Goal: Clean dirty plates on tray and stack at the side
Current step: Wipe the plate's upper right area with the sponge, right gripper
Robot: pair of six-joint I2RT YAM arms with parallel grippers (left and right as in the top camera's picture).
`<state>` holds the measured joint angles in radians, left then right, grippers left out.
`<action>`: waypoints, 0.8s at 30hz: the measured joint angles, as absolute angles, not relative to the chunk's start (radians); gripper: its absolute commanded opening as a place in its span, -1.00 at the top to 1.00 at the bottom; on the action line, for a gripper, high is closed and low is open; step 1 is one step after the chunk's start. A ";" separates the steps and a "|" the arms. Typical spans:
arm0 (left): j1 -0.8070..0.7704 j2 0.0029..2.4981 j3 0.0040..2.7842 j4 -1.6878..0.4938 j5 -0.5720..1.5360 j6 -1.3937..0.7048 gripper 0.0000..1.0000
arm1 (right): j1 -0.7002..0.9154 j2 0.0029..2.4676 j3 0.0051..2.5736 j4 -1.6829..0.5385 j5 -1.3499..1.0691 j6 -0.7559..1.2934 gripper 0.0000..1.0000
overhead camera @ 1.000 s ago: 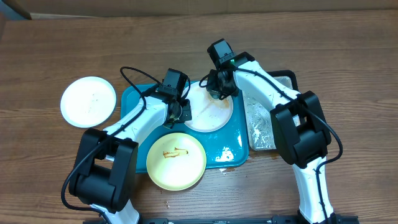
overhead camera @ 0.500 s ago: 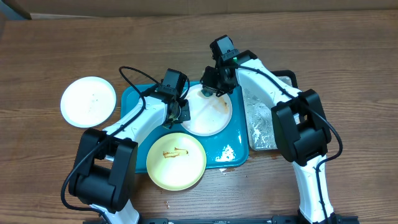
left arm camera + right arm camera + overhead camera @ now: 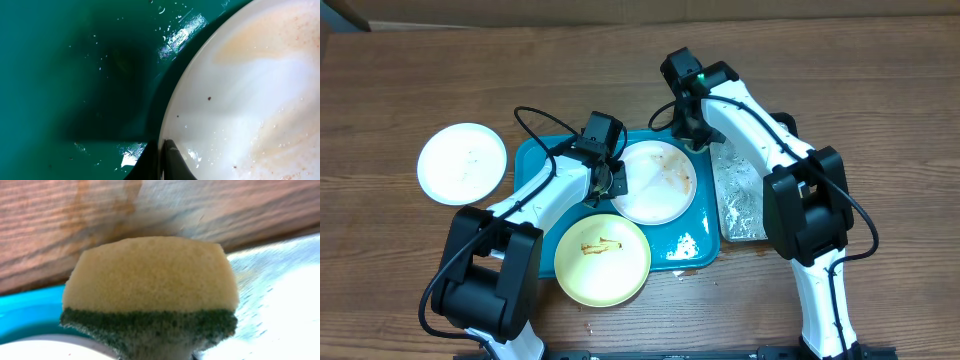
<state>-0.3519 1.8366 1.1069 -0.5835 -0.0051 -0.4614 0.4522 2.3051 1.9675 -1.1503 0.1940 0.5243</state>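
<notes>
Brown wooden counter [image 3: 400,80] carries your teal tray [image 3: 535,160], where the smeared white plate [image 3: 655,185] lies toward the right side, the yellow-green plate [image 3: 603,258] overhangs the near rim, and the other white plate [image 3: 462,163] sits off the tray on the left. Your left claw [image 3: 612,182] is pinched tight on the smeared white plate's left rim, a fingertip on either side of the edge. Your right claw [image 3: 691,127] is closed on the sponge [image 3: 150,280], yellow foam above and green scrub layer below, over the tray's far right corner beside the black tray [image 3: 740,200] of foamy water.
</notes>
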 measured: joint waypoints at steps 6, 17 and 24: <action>-0.352 1.837 1.106 -0.580 -0.005 -0.461 0.91 | 0.451 2.305 2.011 -1.201 0.232 0.486 0.92; -0.352 1.837 1.104 -0.564 -0.005 -0.461 0.92 | 0.480 2.307 2.017 -1.237 0.022 0.346 0.92; -0.352 1.837 1.104 -0.560 -0.005 -0.461 0.92 | 0.576 2.307 2.017 -1.179 -0.162 0.266 0.92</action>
<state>-0.3519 1.8366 1.1038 -0.5602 -0.0051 -0.4610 0.5758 2.3074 2.0167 -1.1793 -0.1616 0.2661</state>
